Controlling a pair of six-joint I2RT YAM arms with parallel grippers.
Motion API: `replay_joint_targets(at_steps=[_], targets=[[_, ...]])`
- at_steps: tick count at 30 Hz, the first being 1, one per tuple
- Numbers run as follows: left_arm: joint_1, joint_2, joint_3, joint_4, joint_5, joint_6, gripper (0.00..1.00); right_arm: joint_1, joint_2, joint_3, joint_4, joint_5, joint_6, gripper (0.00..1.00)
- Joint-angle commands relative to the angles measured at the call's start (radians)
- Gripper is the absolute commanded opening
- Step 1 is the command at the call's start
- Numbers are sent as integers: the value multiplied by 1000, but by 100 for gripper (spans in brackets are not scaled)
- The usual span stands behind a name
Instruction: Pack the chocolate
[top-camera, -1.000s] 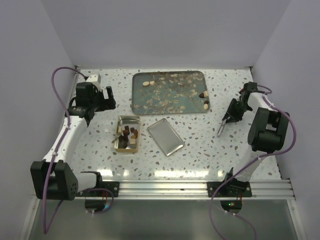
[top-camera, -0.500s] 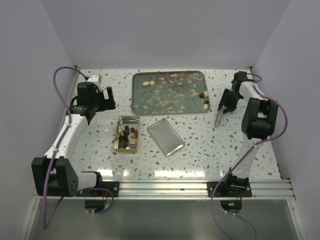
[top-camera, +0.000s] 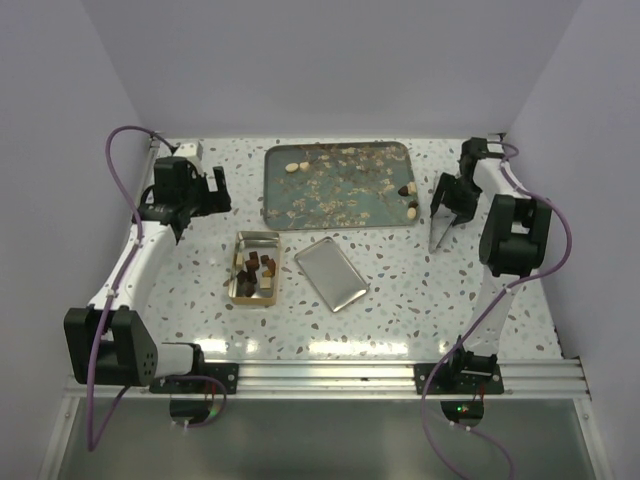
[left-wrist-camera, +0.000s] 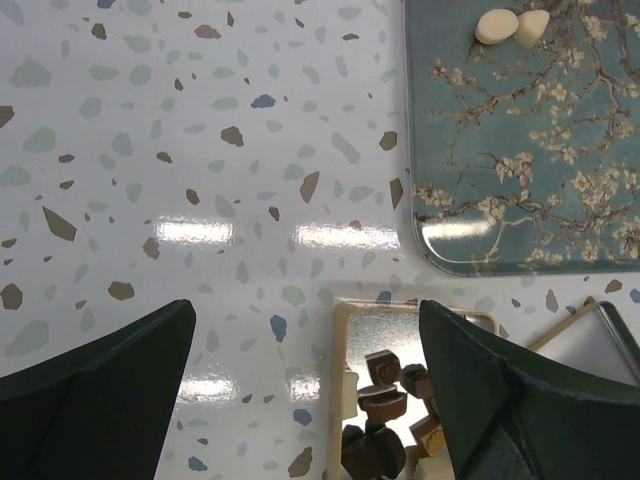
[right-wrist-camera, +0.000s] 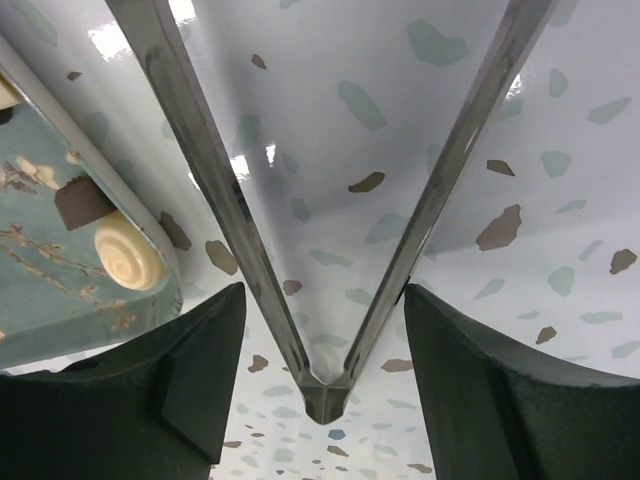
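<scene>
Several brown chocolate lumps lie in the open gold tin, seen close in the left wrist view as chocolate inside the tin rim. More chocolate sits on the teal tray: cream pieces at its left, a brown piece and a cream piece at its right edge. My left gripper hangs open and empty behind the tin. My right gripper holds metal tongs, spread in a V, just right of the tray.
The tin's flat lid lies right of the tin, its corner showing in the left wrist view. The tray's far left corner holds two cream pieces. White walls close in the speckled table on three sides.
My right arm has swung back and left, closer to the tray's right edge, and the tongs' arms have spread wider. The left arm shifted slightly toward the back.
</scene>
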Motion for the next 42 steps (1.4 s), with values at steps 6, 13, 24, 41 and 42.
replay_joint_targets(at_steps=[6, 13, 24, 41, 42], targets=[[7, 11, 82, -2, 8, 21, 100, -2, -90, -23, -34, 40, -34, 88], [7, -27, 53, -5, -1, 19, 100, 0, -219, -75, -5, 24, -47, 87], [7, -106, -31, -13, 16, 8, 100, 348, -406, -204, 32, 25, 5, 68], [7, -213, -120, -53, 47, 16, 100, 710, -261, -300, 170, 89, 122, 45], [7, -216, -131, -53, 50, 14, 100, 713, -257, -319, 176, 92, 122, 45]])
